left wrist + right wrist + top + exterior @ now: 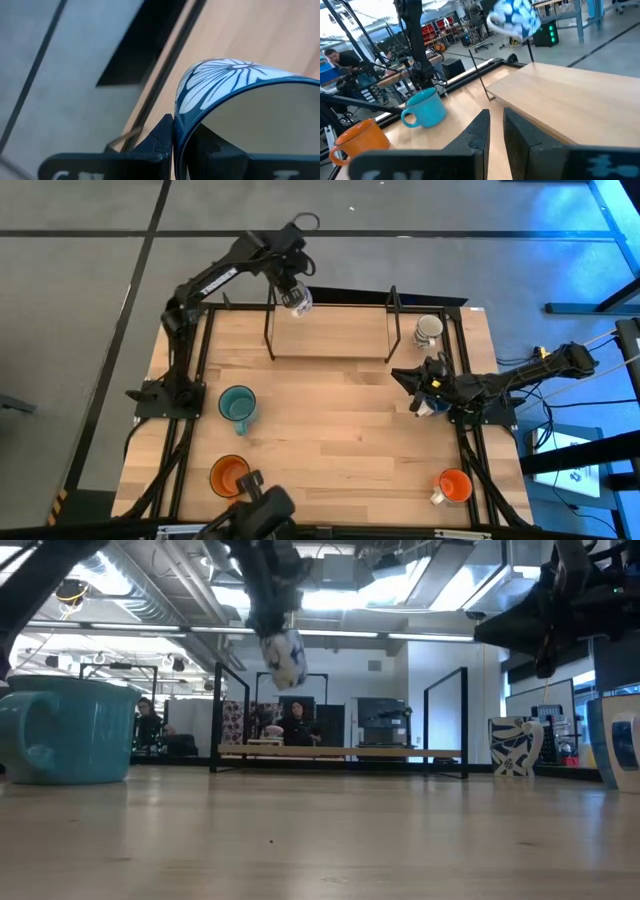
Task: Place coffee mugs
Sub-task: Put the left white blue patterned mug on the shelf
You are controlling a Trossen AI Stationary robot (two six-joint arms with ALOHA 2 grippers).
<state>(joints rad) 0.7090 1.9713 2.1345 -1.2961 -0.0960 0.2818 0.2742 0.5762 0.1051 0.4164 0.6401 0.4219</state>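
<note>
My left gripper [293,283] holds a white mug with dark blue flower lines [299,299] in the air over the far left end of the raised shelf [330,338]; the low view shows this mug [283,656] high above the table. My right gripper [496,122] hovers at the table's right side with a narrow gap between its fingers, holding nothing, above a dark blue mug [429,406]. Standing on their bases are a second white mug [428,330], a teal mug [237,406] and two orange mugs [229,475] [453,485]. My left gripper pinches the white mug's rim [178,120], with one finger [161,140] outside the wall and the other finger [210,145] inside the hollow. The mug is lifted clear of everything and hangs tilted below the gripper.
The shelf is a wooden board on thin black posts [270,330] [393,330] along the far edge. A wide bare stretch of wooden table [340,430] lies in the middle. People sit at desks in the room beyond the table [298,725].
</note>
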